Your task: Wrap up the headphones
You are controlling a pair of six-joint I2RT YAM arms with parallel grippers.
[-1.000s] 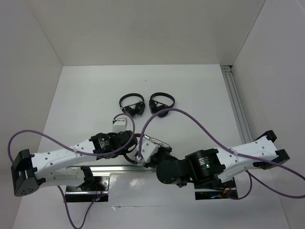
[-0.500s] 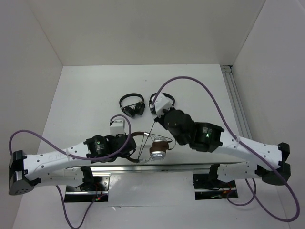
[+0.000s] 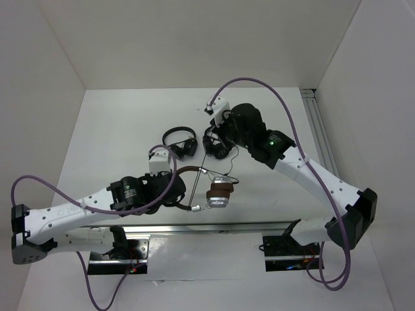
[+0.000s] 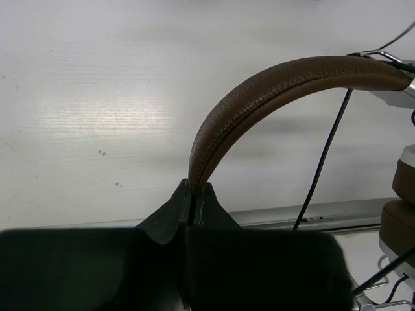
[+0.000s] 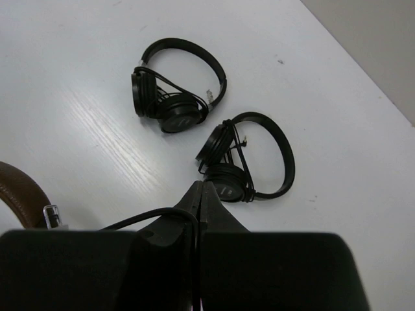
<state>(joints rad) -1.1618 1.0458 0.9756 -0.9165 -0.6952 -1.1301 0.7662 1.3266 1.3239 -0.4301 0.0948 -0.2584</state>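
Note:
The headphones (image 3: 219, 193) hang over the table near the front rail, brown headband (image 4: 279, 81) arching up and brown cushions and silver earcups to the right. My left gripper (image 4: 194, 191) is shut on the headband's middle; in the top view it is (image 3: 180, 191), under the wrist. The thin black cable (image 3: 201, 178) runs taut from the earcups toward the far side. My right gripper (image 5: 201, 191) is shut on the cable (image 5: 155, 214), which loops into the jaws. In the top view this gripper (image 3: 213, 144) hovers over the right black headphones.
Two small all-black headphones lie mid-table: one (image 5: 172, 97) to the left, one (image 5: 249, 159) just beyond my right fingertips. An aluminium rail (image 3: 194, 228) runs along the front edge and another (image 3: 321, 136) along the right side. White walls enclose the table.
My right arm has swung from the front rail to the far side, above the black headphones, drawing the cable out. The left arm has shifted slightly, still holding the headband.

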